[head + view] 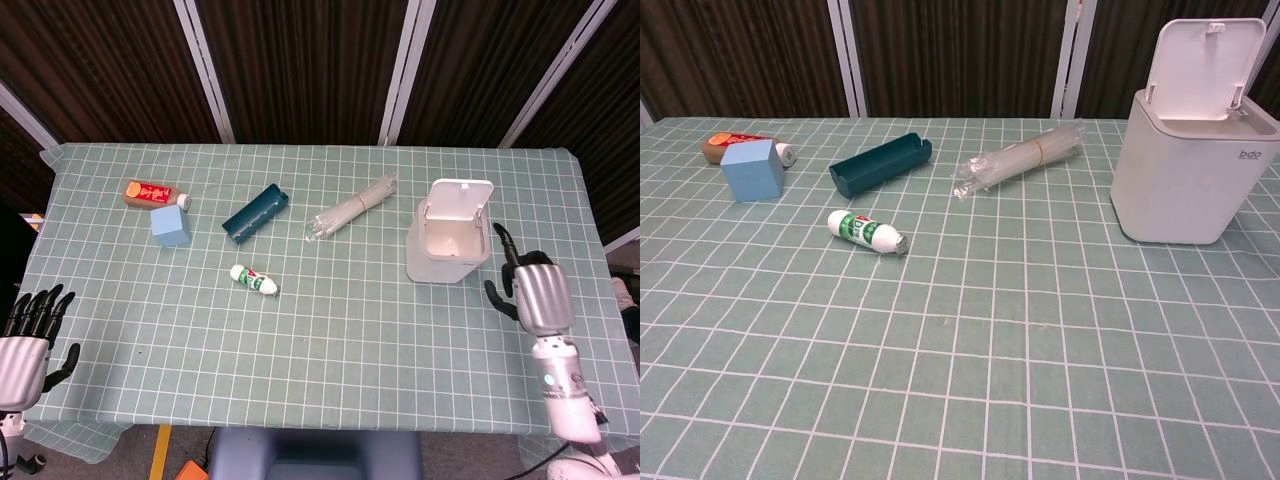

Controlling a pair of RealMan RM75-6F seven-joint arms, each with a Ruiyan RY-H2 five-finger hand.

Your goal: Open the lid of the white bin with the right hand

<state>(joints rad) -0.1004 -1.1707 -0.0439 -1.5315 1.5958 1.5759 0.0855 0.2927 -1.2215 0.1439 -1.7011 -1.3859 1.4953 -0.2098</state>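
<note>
The white bin (445,245) (1185,175) stands at the table's right side with its lid (460,197) (1202,68) swung up and standing upright at the back, the inside showing. My right hand (535,288) hovers to the right of the bin, a little nearer the front edge, apart from it, fingers spread and holding nothing; the chest view does not show it. My left hand (25,338) hangs off the table's front left corner, fingers spread and empty.
On the green checked cloth lie a bundle of clear straws (353,208), a dark teal open case (256,213), a small white tube (254,280), a light blue cube (170,225) and a white-capped bottle (152,193).
</note>
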